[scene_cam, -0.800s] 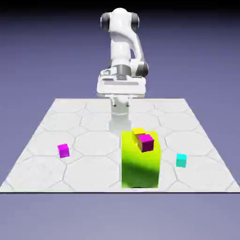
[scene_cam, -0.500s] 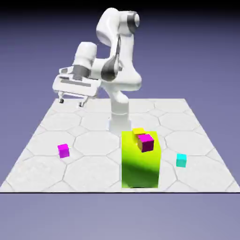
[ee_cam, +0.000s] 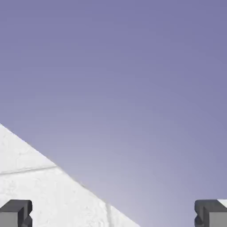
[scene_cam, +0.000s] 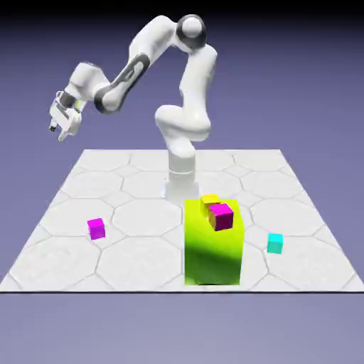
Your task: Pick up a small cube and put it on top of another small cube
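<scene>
Zero cubes are being lifted so far, the gripper hanging spread wide and empty off to the exterior view's left, while the cyan cube is sitting beside the green block, apparently on the tabletop, pick and stack both remaining.

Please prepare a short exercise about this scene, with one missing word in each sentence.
1. The cube standing alone nearest the exterior view's right edge is coloured ____.
2. The tall block carries a magenta cube and a ____ cube.
3. Between the jaws, the hand view shows ____ cubes.
4. In the exterior view, the lone magenta cube lies to the ____ of the tall block.

Missing words: cyan; yellow; no; left
</scene>
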